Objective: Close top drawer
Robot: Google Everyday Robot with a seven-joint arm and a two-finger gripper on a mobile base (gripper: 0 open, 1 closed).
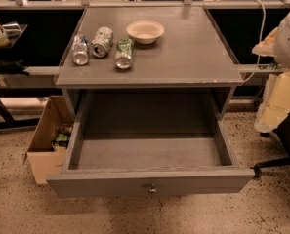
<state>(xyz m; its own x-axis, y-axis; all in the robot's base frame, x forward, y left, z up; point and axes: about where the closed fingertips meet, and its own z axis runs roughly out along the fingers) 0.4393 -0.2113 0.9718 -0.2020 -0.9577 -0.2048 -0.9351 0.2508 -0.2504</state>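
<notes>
Item 1, top drawer (149, 156): wide, shallow, grey wood, pulled far out from under the tabletop (198, 52) toward the camera. Nothing lies on its floor. The long flat front panel (95, 184) faces the viewer at the bottom of the view, with one small round metal knob (153, 188) at its centre.

Item 2, tabletop: grey, flat, carried by the same cabinet, directly above the drawer cavity.

Item 3, bowl (145, 31): pale, shallow, upright, toward the back of the tabletop, left of centre.

Item 4, three cans, all lying on their sides in a cluster on the left of the tabletop: a silver can (79, 49) furthest left, a white-and-silver can (102, 41) in the middle and furthest back, and a green can (124, 53) to the right and nearest the front edge.

Item 5, cardboard box (43, 150): open, on the speckled floor (261, 213) just beside the drawer's left side, with small items inside that cannot be identified.

Item 6, pale cream bulky shapes (281, 96): at the right edge, well apart from the drawer; they are the right hand.

Item 7, hand: in view at the right edge, spread open
</notes>
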